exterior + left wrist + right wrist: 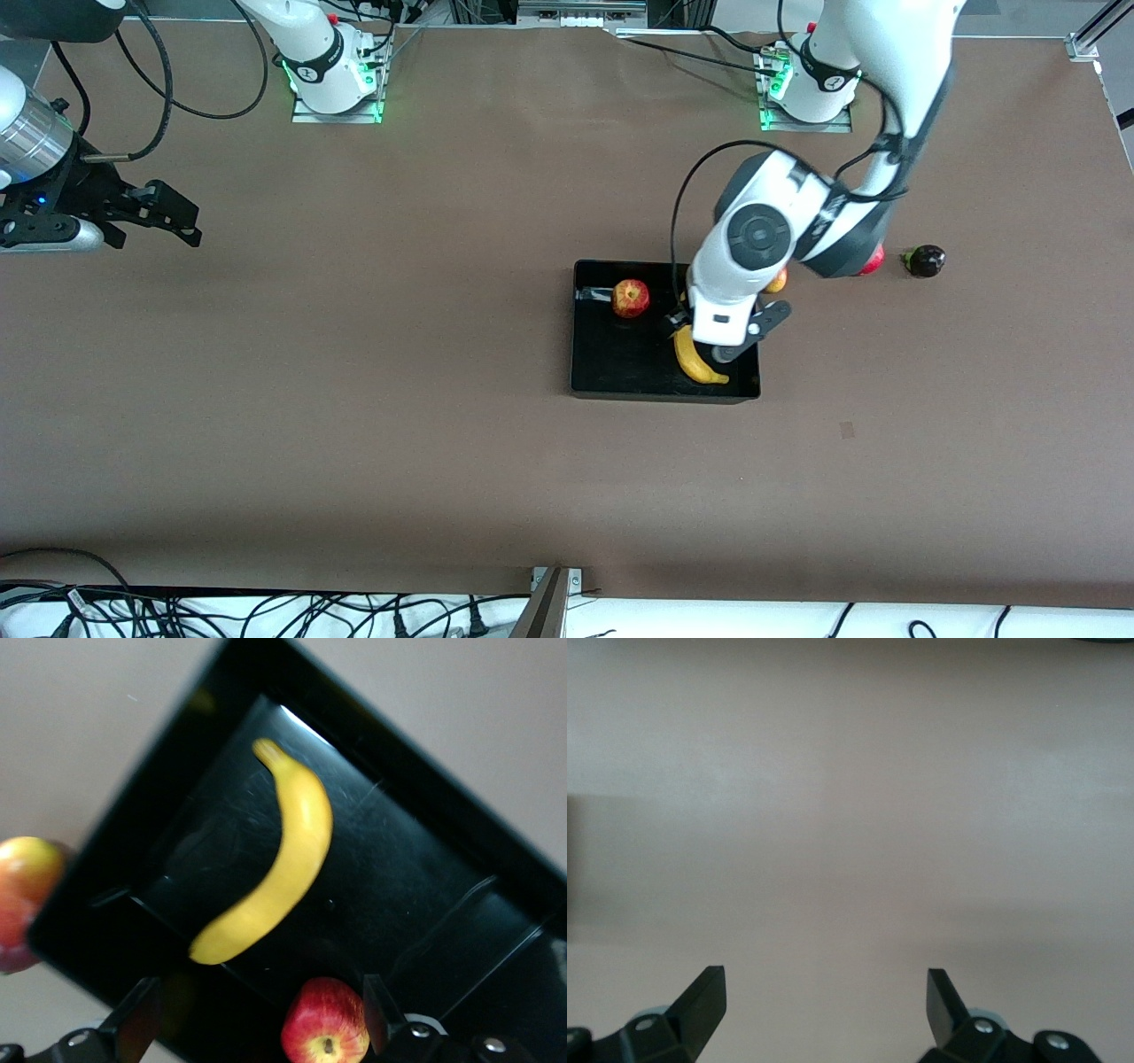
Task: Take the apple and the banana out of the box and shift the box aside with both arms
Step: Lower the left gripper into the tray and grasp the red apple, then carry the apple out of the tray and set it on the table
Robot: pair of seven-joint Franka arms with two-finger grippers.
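Note:
The black box [620, 359] sits mid-table. The red-and-yellow apple [630, 298] lies in it by the wall farther from the front camera. The yellow banana [698, 359] lies in it toward the left arm's end. My left gripper [719, 341] hangs open and empty over the banana's end of the box. In the left wrist view the banana [283, 859] and apple [326, 1026] lie on the box floor [399, 877] below the open left gripper [257, 1014]. My right gripper [173, 217] waits open over bare table at the right arm's end, and shows open and empty in its wrist view [824, 1001].
A red-yellow mango [777, 282] lies just outside the box under the left arm, seen too in the left wrist view [22, 895]. A red pomegranate [873, 262] and a dark round fruit [924, 260] lie toward the left arm's end.

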